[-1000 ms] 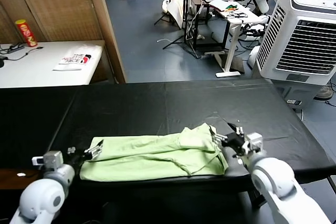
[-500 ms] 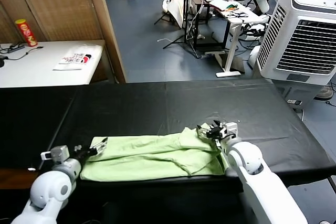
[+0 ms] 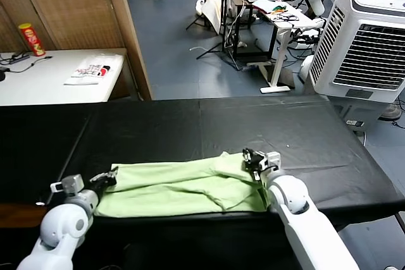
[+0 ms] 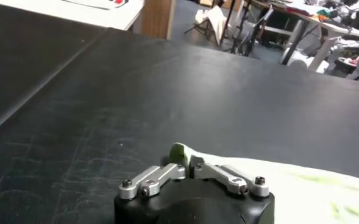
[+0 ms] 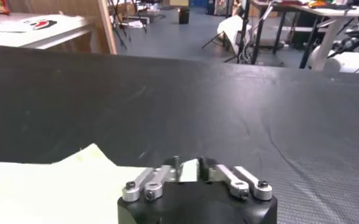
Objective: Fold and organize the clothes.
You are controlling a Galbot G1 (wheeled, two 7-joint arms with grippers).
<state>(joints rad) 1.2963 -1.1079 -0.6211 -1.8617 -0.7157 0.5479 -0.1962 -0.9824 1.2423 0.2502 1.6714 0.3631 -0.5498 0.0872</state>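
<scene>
The clothes are one pale lime-green shirt [image 3: 183, 184], spread lengthwise along the near edge of the black table [image 3: 190, 124]. My left gripper [image 3: 107, 178] is at the shirt's left end, shut on a small fold of green cloth; the left wrist view shows that fold pinched at the gripper [image 4: 184, 159], with the shirt [image 4: 307, 189] stretching away to the right. At the shirt's far right corner, my right gripper [image 3: 253, 159] is shut on the fabric. In the right wrist view a strip of pale cloth sits between the fingers of the gripper [image 5: 188, 165], the shirt [image 5: 57, 185] lying beside it.
A white side table [image 3: 44, 83] at the back left holds a white printed item [image 3: 88, 71] and a red can [image 3: 28, 39]. A wooden partition [image 3: 95, 11] stands behind it. A large white air cooler [image 3: 367, 36] is at the right, and a cluttered desk [image 3: 278, 11] stands farther back.
Both grippers went from open to shut on the shirt's ends. The right gripper moved left and forward onto the far right corner; the left one settled onto the left edge.
</scene>
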